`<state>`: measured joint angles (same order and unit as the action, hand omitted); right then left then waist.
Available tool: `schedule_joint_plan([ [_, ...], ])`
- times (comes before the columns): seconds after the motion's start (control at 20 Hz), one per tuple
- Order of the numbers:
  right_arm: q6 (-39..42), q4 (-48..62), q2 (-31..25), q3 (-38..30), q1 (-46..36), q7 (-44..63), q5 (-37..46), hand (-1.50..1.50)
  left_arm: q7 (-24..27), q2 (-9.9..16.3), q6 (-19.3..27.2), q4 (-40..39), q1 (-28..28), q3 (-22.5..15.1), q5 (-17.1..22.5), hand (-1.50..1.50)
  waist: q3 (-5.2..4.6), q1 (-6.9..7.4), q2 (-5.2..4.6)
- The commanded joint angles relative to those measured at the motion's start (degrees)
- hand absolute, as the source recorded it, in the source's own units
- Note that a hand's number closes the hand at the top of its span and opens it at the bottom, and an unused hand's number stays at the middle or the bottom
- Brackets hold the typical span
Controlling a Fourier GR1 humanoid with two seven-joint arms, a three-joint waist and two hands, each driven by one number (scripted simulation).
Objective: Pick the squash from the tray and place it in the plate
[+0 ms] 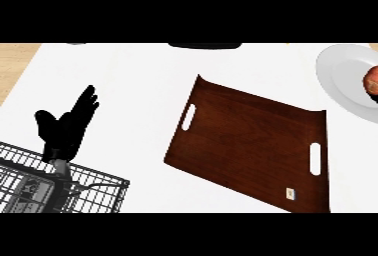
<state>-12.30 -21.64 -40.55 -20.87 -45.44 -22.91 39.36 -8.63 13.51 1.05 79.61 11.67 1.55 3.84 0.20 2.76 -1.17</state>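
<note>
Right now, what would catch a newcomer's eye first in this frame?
The dark wooden tray lies tilted across the middle of the white counter. At the right edge, a reddish object sits over the white plate, cut off by the frame. The left hand rests open at lower left, above a wire basket.

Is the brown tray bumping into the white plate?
Apart. The head view shows a strip of white counter between the tray's upper right corner and the plate's rim.
</note>
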Motion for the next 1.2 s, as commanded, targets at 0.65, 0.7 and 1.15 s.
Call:
schedule_joint_plan([
  [0.65,11.84,7.81,-3.13,-9.3,-2.9,-22.43,-9.66,-1.5,-1.5,-1.75,0.9,0.72,-0.12,-1.19,-1.03,0.0,0.23,0.07,0.02],
  [0.7,17.33,7.49,-4.55,-10.05,-2.16,-27.0,-11.08,-1.5,-0.44,0.5,-0.45,-0.78,0.3,1.47,0.4,0.0,0.16,-0.86,0.22],
  [1.15,35.27,15.42,-8.38,-16.27,-8.54,-12.4,-18.53,-1.5,0.46,-0.76,0.41,-0.67,-0.22,0.38,-1.11,0.0,-0.02,-0.55,0.12],
])
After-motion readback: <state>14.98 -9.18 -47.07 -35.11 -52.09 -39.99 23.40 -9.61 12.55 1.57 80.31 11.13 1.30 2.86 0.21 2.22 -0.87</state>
